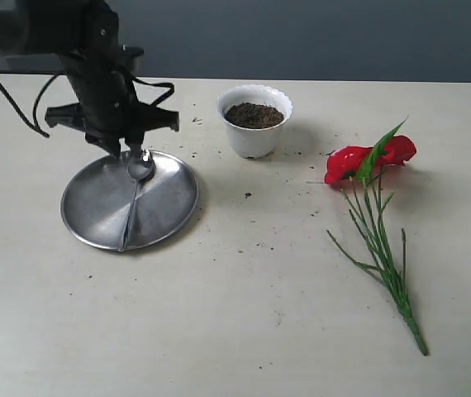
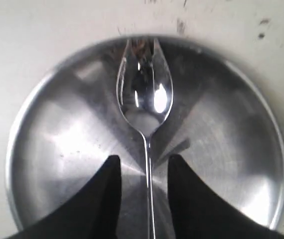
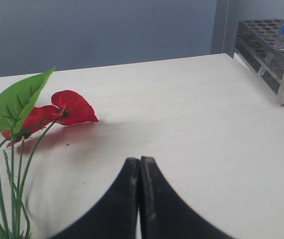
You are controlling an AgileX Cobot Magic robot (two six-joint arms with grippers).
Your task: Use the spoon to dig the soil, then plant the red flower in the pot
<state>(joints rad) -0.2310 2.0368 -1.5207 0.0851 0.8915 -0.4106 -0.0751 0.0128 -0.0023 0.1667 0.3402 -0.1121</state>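
The spoon (image 1: 128,211) lies in the round steel plate (image 1: 95,207), bowl toward the far rim. My left gripper (image 1: 134,153) hangs over it, open, its black fingers either side of the thin handle without touching it. In the left wrist view the spoon (image 2: 144,99) runs between the fingertips of the left gripper (image 2: 143,158). The white pot (image 1: 254,139) holds dark soil (image 1: 254,115). The red flower (image 1: 347,161) lies flat on the table to the right. In the right wrist view the right gripper (image 3: 140,160) is shut and empty, beside the red flower (image 3: 72,107).
Dark soil crumbs (image 1: 247,195) dot the table between plate and pot. The plate (image 2: 221,129) fills most of the left wrist view. A metal test tube rack (image 3: 271,55) stands at the table's far edge in the right wrist view.
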